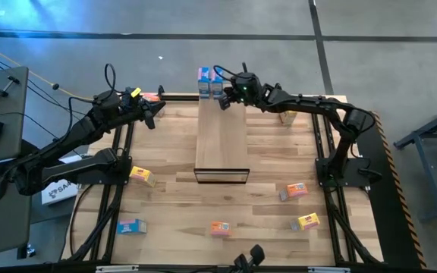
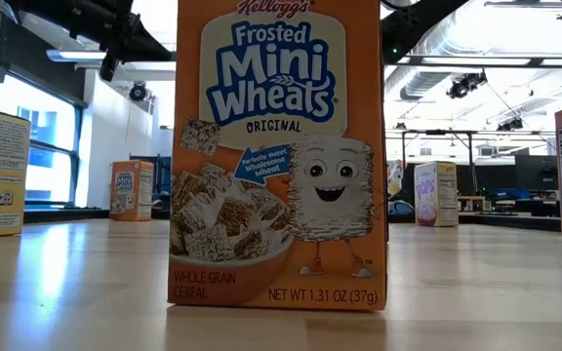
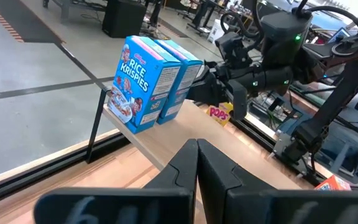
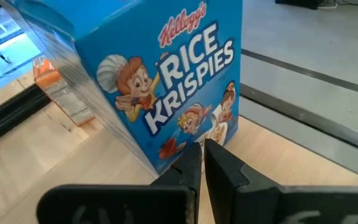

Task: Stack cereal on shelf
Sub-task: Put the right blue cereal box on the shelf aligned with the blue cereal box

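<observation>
Two blue Rice Krispies boxes (image 1: 209, 83) (image 3: 148, 81) stand upright side by side on the far end of the long light-wood shelf (image 1: 221, 140) (image 3: 143, 140). My right gripper (image 1: 224, 100) (image 4: 202, 152) is shut, just to the right of the nearer blue box (image 4: 166, 93), with its fingertips low at the box's printed face. My left gripper (image 1: 152, 115) (image 3: 197, 152) is shut and hovers left of the shelf's far end, beside an orange-red box (image 1: 152, 97). Other small boxes lie scattered on the tabletop. My right gripper's shut fingertips (image 4: 191, 158) stand level at the lower part of the blue box's printed face (image 4: 194, 127), coming from the table's right. Whether they touch it, I cannot tell. The box stands upright on the shelf's far end.
On the slatted tabletop lie a yellow box (image 1: 143, 176), a blue box (image 1: 131, 226), an orange box (image 1: 220, 227) (image 2: 279, 156), a yellow box (image 1: 308, 221), an orange box (image 1: 296, 190) and a yellow one (image 1: 287, 116). The shelf's near part is bare.
</observation>
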